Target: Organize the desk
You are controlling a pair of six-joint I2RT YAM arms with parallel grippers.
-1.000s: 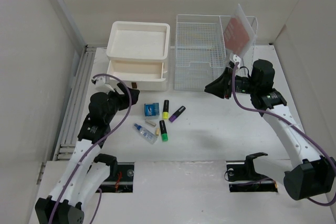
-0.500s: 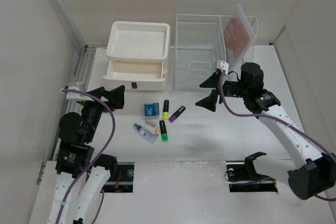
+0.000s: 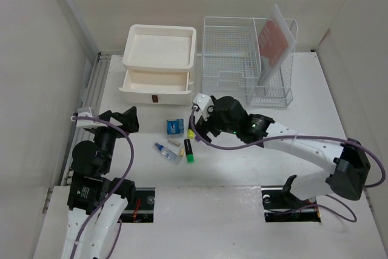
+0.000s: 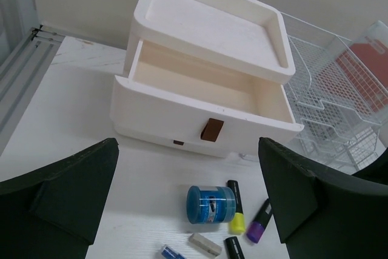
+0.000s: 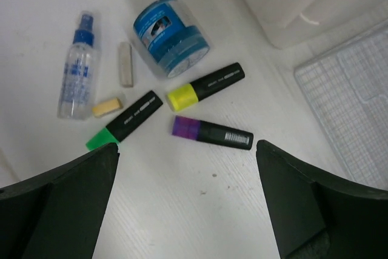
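The right gripper [image 5: 187, 174] hung released, jaws wide, over the purple marker [image 5: 212, 133] lying on the matte white bench [image 3: 230, 168] below. A clean pick would call for setting the jaws across that slim, smooth plastic barrel at mid-length, clear of the yellow marker [image 5: 206, 86] just beyond. The left gripper [image 4: 188, 168], also released, faced the open cream drawer [image 4: 200, 89].

Place: a robot test cell, dressed as a mock office.
Enclosure: plain white panels [image 3: 36, 59] boxed in the desk [image 3: 254, 162].
Machines: a cabled left arm [image 3: 91, 162] and right arm [image 3: 297, 147] were bolted at its near edge.
Props: a drawer box [image 3: 159, 68], a wire rack [image 3: 233, 59] and highlighters [image 5: 206, 83] gave the office look.
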